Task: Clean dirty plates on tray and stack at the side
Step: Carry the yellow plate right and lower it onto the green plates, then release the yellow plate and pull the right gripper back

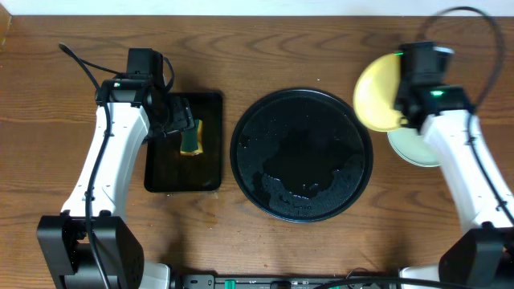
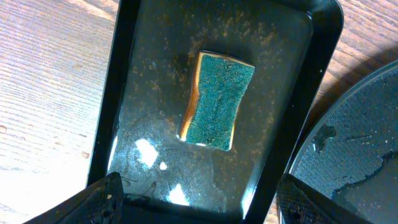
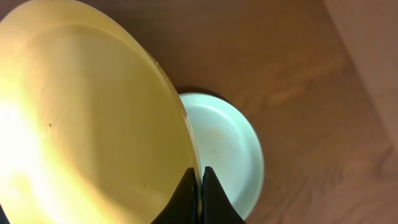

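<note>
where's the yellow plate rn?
Overhead view, far right: yellow plate tilted in the jaws of the right gripper, beside the mint plate, right of the round black tray.

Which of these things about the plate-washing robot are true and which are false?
1. The right gripper pinches the yellow plate by its rim. True.
2. The left gripper is squeezing the sponge. False: the sponge lies loose in the rectangular tray, and the left gripper is open above it.
3. A mint plate sits on the round black tray. False: it rests on the table beside that tray, below the yellow plate.
4. The round black tray looks wet. True.
</note>
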